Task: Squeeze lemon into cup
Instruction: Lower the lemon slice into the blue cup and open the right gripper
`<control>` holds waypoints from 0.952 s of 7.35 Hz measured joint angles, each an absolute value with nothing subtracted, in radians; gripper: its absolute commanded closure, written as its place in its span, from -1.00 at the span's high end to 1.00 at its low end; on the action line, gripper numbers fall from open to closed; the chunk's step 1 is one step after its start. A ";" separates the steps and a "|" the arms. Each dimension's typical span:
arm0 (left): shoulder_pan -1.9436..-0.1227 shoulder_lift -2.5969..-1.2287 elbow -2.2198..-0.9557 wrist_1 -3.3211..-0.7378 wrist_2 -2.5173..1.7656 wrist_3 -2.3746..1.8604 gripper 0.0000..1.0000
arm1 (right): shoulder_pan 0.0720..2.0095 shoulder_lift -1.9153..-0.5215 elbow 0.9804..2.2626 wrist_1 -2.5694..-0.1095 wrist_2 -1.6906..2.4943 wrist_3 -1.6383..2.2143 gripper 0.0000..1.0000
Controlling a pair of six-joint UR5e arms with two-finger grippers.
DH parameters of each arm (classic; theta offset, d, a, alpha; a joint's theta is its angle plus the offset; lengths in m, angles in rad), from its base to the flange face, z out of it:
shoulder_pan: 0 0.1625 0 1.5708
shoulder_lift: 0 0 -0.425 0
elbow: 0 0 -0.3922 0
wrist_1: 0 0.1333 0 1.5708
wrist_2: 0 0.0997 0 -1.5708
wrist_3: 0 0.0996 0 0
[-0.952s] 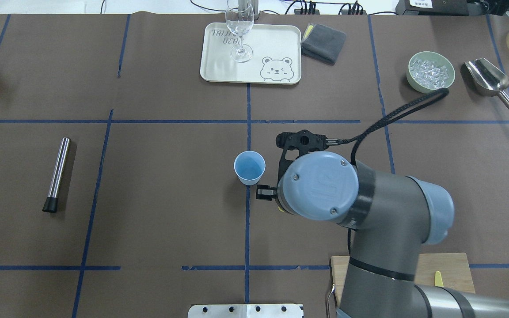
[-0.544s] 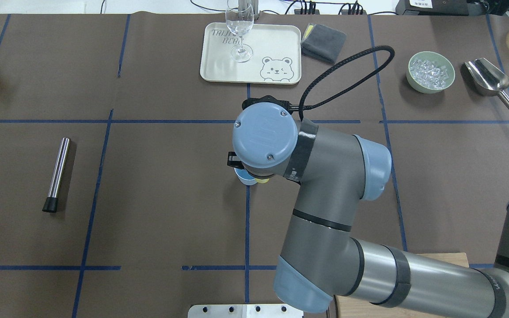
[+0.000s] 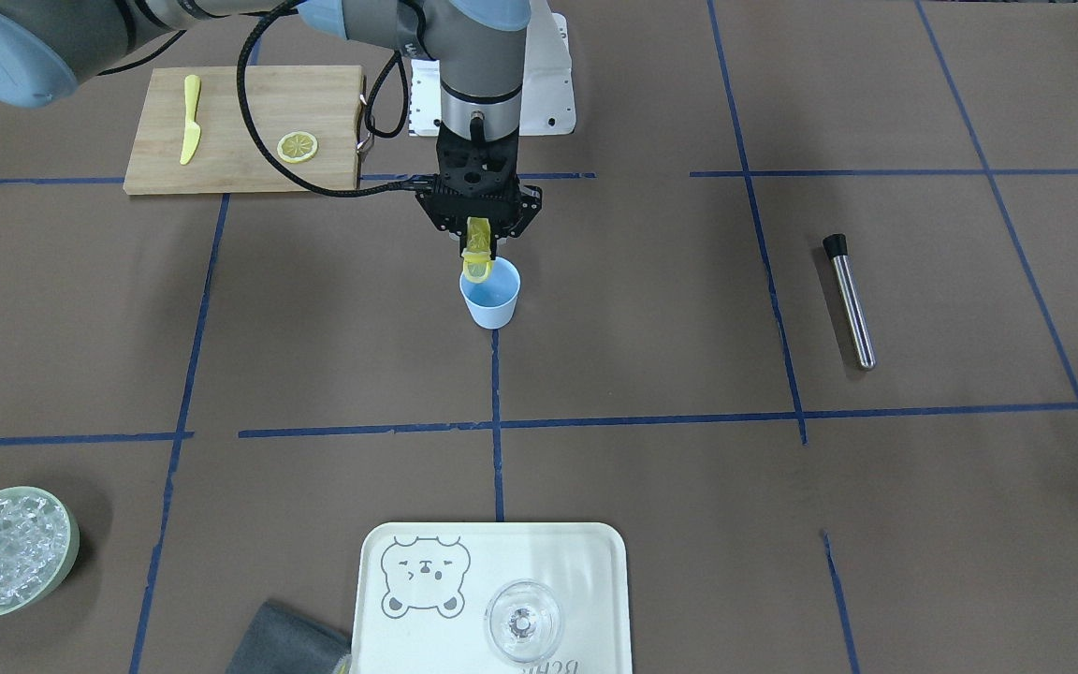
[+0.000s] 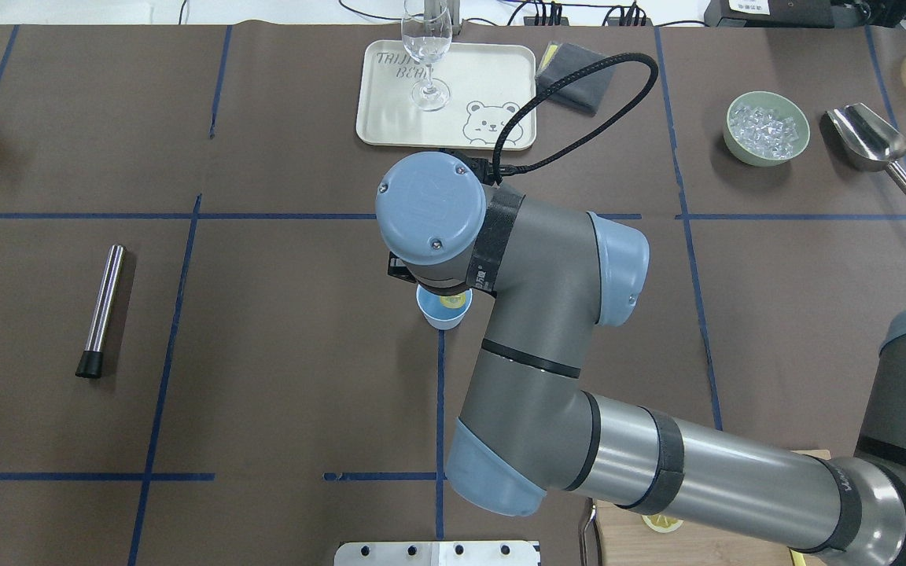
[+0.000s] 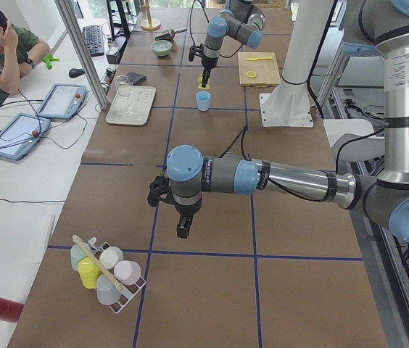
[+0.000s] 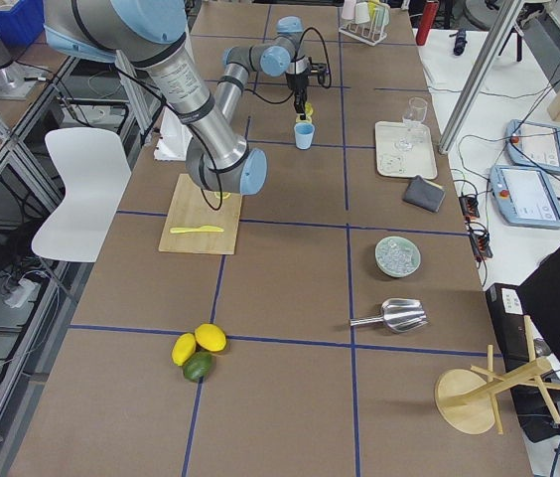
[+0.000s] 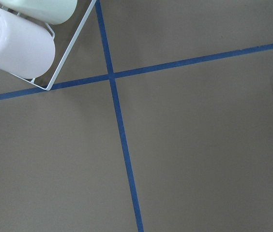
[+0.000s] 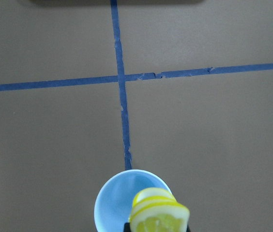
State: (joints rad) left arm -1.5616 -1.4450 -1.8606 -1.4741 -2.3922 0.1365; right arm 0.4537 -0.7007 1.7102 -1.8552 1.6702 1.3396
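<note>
My right gripper is shut on a lemon slice, pinched and folded between the fingers. It hangs just above the robot-side rim of the light-blue cup, which stands upright on the table. The right wrist view shows the folded lemon over the cup's mouth. From overhead the wrist hides the gripper; part of the cup and a bit of lemon show below it. A second lemon slice lies on the wooden board. My left gripper shows only in the left side view; I cannot tell its state.
A yellow plastic knife lies on the board. A tray with a clear glass, a grey cloth, a green bowl of ice and a metal scoop stand at the far edge. A steel rod lies left.
My right arm has swung left and away from the robot, carrying the lemon slice from beside the cup to over its mouth. The cup has not moved.
</note>
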 measured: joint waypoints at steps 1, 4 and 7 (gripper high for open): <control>-1.562 -1.445 -1.860 -1.474 -2.392 0.137 1.00 | 0.454 -0.699 1.706 -1.855 1.670 1.339 -0.57; -1.562 -1.445 -1.857 -1.474 -2.391 0.138 1.00 | 0.454 -0.688 1.674 -1.828 1.668 1.340 -0.55; -1.562 -1.445 -1.856 -1.474 -2.392 0.137 1.00 | 0.451 -0.685 1.648 -1.809 1.669 1.340 0.59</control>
State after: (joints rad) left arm -1.5616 -1.4450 -1.8557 -1.4742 -2.3915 0.1374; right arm 0.4511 -0.6853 1.6479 -1.8092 1.6688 1.3397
